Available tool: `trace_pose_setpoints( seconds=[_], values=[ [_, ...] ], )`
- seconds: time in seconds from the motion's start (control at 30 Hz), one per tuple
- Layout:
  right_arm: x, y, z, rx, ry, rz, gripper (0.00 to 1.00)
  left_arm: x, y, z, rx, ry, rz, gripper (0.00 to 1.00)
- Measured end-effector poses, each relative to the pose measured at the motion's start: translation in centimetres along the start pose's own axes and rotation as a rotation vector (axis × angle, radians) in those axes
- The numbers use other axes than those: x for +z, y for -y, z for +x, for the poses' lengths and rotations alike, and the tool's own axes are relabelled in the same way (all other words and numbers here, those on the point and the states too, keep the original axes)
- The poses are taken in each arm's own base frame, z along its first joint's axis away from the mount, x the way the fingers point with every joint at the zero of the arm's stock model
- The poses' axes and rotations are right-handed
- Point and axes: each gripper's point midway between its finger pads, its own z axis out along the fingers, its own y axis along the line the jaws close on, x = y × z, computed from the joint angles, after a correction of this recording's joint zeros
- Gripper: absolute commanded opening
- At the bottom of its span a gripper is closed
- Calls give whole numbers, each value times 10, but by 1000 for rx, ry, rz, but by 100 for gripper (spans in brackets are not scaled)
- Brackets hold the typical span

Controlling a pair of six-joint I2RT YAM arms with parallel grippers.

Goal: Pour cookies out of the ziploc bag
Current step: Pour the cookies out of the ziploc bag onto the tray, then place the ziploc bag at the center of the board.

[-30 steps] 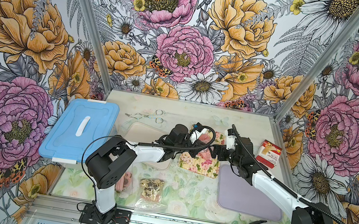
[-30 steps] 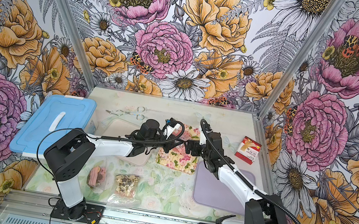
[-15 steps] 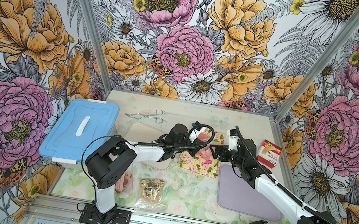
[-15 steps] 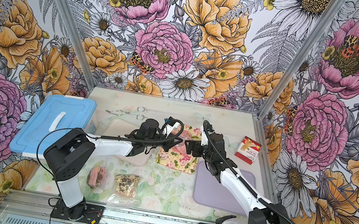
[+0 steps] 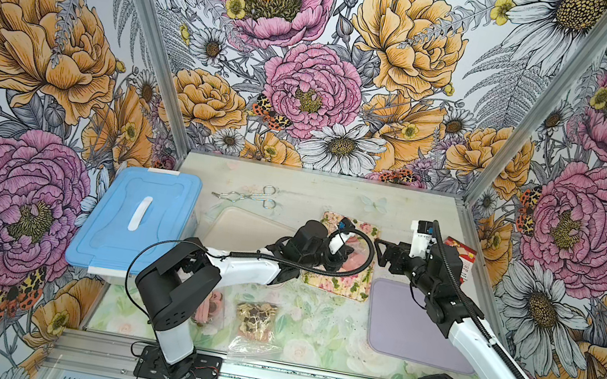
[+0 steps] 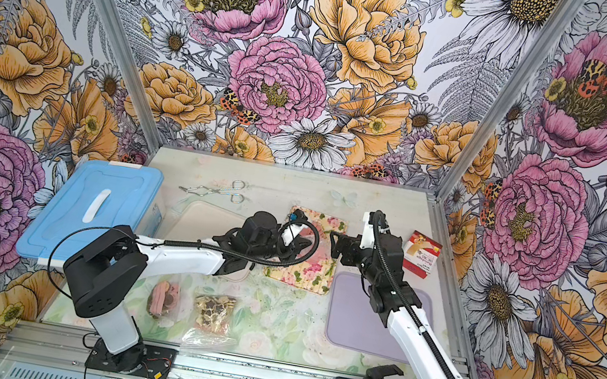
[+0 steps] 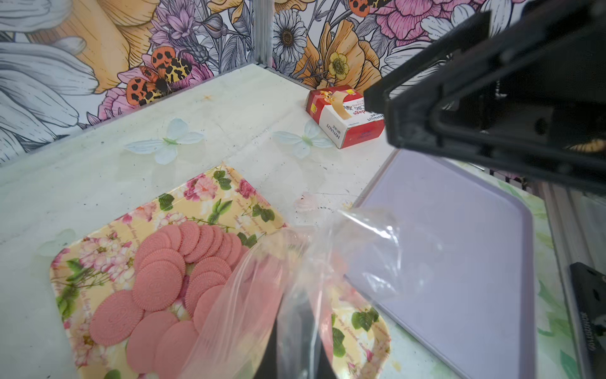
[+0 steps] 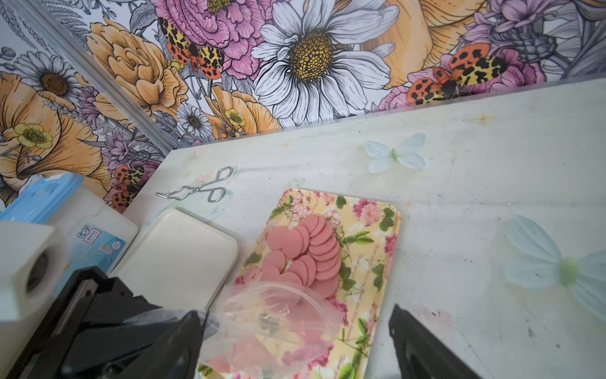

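Pouring looks nearly done. Pink cookies point(image 7: 170, 282) lie in an overlapping heap on the flowered tray point(image 7: 203, 193), which sits about mid-worktop, nearer the back edge than the front. The left claw point(image 7: 296, 331) is clamped on the clear ziploc bag point(image 7: 344, 249) and holds it slack above the tray. Pink shows through the plastic, but I cannot tell whether that is cookies left inside or the ones lying beneath. The right claw point(image 5: 383, 252) hangs just beside the bag with its jaws wide apart, gripping nothing. What seems left is to shake out any stragglers and put the bag down. Near the front edge of the worktop lie a bag of star shapes point(image 6: 215, 310) and a bag of pink and brown rounds point(image 6: 164, 299), both full.
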Motion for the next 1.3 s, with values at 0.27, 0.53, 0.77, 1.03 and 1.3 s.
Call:
trace_pose_setpoints(
  seconds=[0.27, 0.53, 0.77, 1.03, 1.3],
  values=[
    [-49, 35, -32, 122, 170, 77, 93, 81, 7, 23, 129, -48, -74, 0],
    [-73, 54, -43, 220, 246, 93, 93, 150, 6, 1, 136, 35, -100, 0],
    [-79, 51, -42, 241, 255, 71, 93, 195, 18, -35, 135, 94, -86, 8],
    [-87, 51, -47, 243, 282, 71, 93, 224, 20, -41, -29, -9, -57, 12],
    [-91, 49, -50, 245, 298, 65, 93, 224, 9, -14, -127, -108, -26, 22]
  ],
)
